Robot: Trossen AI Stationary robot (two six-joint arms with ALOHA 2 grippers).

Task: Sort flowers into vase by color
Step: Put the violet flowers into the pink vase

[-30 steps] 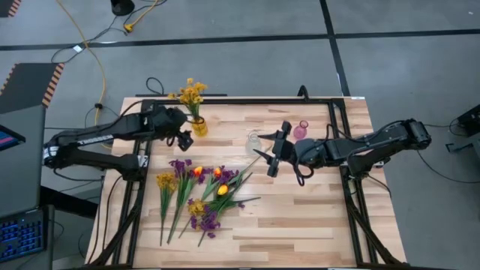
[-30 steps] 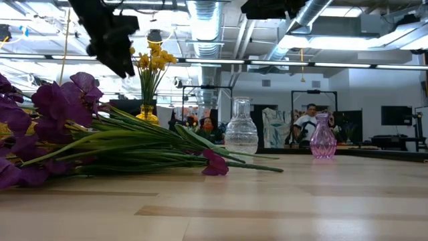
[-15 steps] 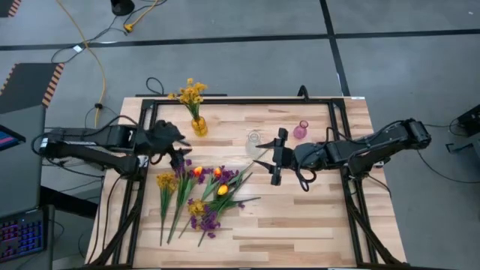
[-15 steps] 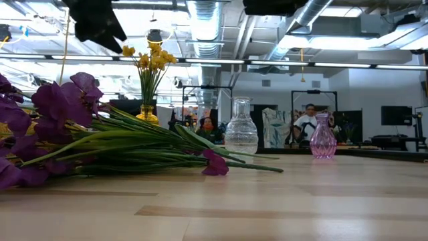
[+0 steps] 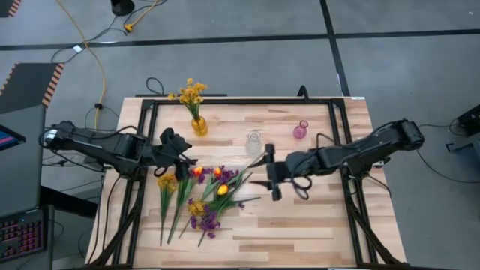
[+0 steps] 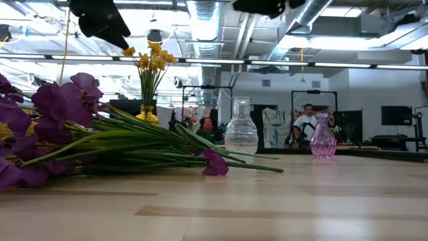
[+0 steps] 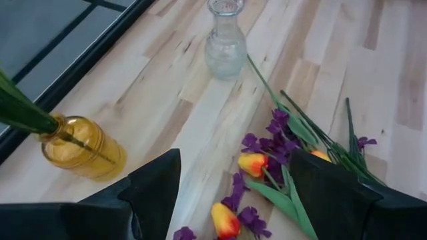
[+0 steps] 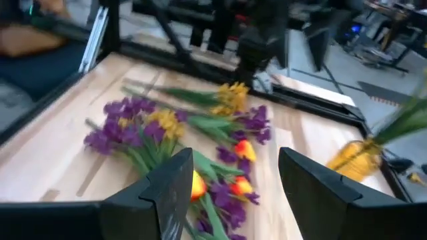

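Note:
A loose pile of flowers (image 5: 201, 193) lies flat on the table: purple blooms, orange-yellow tulip buds and yellow clusters on green stems. They also show in the low view as flowers (image 6: 100, 137). A yellow bunch stands with its stems in the amber vase (image 5: 199, 126). The clear vase (image 5: 253, 141) and the pink vase (image 5: 300, 130) hold nothing. My left gripper (image 5: 184, 161) hangs open over the pile's far left end, above the tulip buds (image 7: 252, 163). My right gripper (image 5: 268, 174) is open beside the stem ends at the pile's right and faces the flowers (image 8: 200, 143).
A black frame (image 5: 240, 100) runs along the table's far edge and down both sides. The three vases stand in a row near the far edge. Bare wood lies at the near right (image 5: 315, 225). People sit in the room behind the table (image 6: 307, 124).
My left gripper has moved away from the amber vase toward the near edge and now stands over the far end of the flower pile. My right gripper has shifted toward the near edge and slightly left, closer to the stem ends. The flowers and vases have stayed put.

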